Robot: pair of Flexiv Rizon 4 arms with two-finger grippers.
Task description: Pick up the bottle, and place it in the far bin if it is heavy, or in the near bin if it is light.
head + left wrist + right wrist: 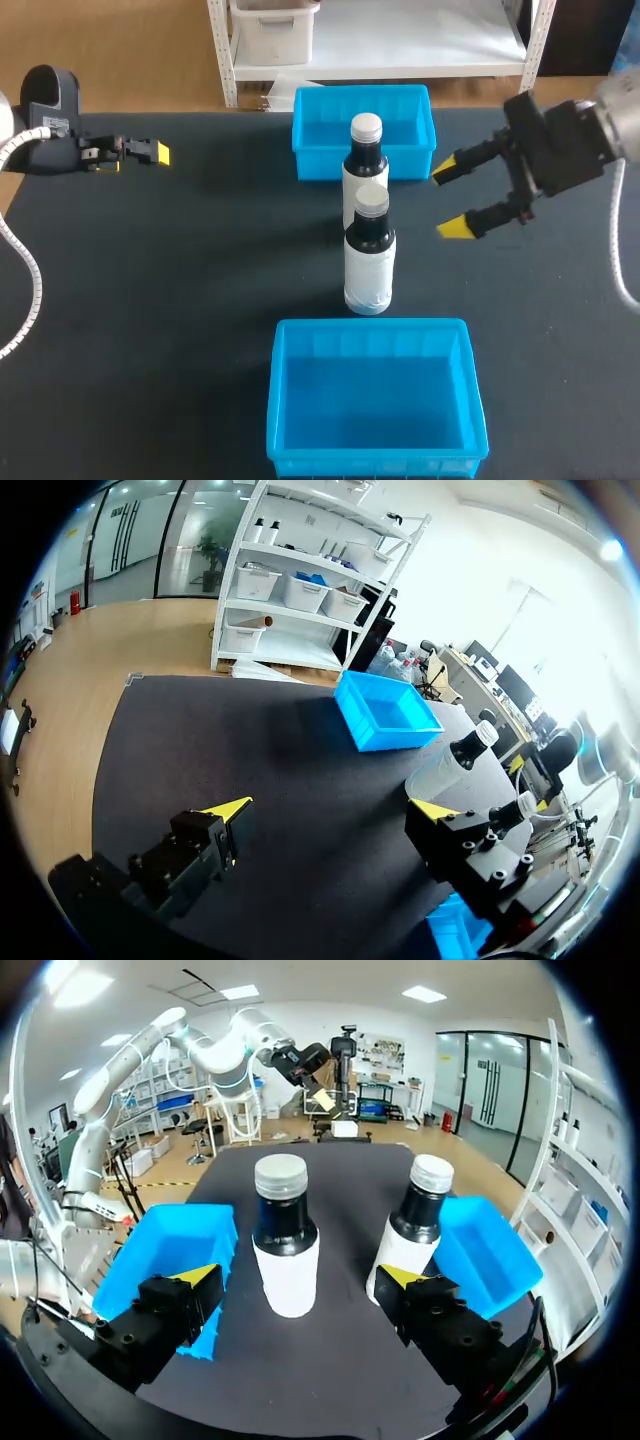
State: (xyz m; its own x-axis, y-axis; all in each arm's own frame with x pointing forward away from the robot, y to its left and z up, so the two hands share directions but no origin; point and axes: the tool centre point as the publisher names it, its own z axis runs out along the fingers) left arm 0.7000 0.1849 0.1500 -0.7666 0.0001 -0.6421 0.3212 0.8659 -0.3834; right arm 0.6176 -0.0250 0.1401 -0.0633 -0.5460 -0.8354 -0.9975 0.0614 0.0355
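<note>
In the head view, two dark bottles with white labels and silver caps stand upright in a row on the black bench [150,300]. The far bottle [366,160] is just in front of the far bin [318,140]. The near bottle [370,255] stands between it and the near bin [300,420]. The right claw [450,200] hangs beside the bottles, spread wide and holding nothing. The left claw [158,153] sits well apart, near the bench's left edge.

In the left wrist view, the left claw [332,808] gapes wide over bare bench [200,740]. Ahead of it are the far bin [385,712] and the far bottle [450,765]. The near bottle [520,805] is partly hidden behind one finger.

In the right wrist view, the right claw [298,1275] is wide open. The near bottle [285,1250] stands ahead of the gap between its fingers, touched by neither. The far bottle [415,1230] stands just ahead of one finger. The near bin [170,1250] and far bin [485,1250] flank the pair.
</note>
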